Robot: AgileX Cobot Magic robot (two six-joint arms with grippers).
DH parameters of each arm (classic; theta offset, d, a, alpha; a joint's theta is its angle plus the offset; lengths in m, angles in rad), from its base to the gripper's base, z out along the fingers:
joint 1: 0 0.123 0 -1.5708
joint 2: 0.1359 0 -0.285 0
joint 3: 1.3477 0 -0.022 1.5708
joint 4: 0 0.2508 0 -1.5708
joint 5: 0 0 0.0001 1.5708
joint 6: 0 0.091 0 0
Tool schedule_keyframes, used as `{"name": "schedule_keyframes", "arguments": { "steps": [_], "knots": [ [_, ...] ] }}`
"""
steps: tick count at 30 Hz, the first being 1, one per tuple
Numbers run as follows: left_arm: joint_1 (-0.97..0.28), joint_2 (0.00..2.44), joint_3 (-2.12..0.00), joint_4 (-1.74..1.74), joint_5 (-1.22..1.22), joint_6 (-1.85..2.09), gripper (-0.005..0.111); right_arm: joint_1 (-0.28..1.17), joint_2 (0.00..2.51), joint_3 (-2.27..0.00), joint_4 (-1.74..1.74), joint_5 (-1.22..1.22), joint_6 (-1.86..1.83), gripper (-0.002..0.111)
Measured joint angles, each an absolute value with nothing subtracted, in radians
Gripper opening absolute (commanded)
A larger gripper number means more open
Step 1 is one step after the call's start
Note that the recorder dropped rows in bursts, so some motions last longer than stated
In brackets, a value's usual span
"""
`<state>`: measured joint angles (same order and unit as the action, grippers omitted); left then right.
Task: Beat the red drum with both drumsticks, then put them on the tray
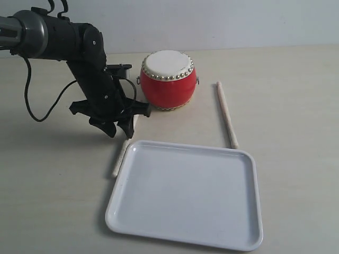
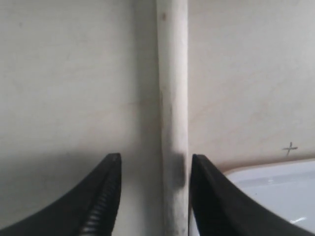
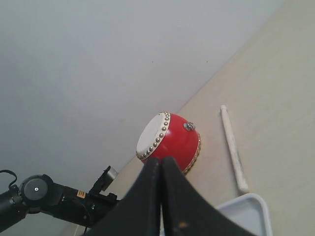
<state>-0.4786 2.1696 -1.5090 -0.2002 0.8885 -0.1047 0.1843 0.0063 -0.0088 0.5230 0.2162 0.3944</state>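
Left wrist view: left pincer spread wide, straddling one drumstick lying on the tabletop beside the tray; second drumstick lies right of the red drum; right pincer closed, empty.

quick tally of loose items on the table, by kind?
red drum: 1
drumsticks: 2
tray: 1
Total: 4
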Motion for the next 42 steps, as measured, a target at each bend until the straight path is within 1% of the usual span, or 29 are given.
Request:
{"name": "schedule_keyframes", "arguments": {
  "steps": [25,32,42],
  "knots": [
    [-0.483,2.173,-1.503,-0.215,0.888,-0.105,0.045,0.184,0.006,-0.009,0.523,0.216,0.376,0.0],
    [-0.483,2.173,-1.463,-0.213,0.858,-0.105,0.044,0.184,0.006,-0.009,0.523,0.216,0.376,0.0],
    [-0.483,2.173,-1.463,-0.217,0.854,-0.105,0.044,0.184,0.006,-0.009,0.523,0.216,0.376,0.0]
  ]
}}
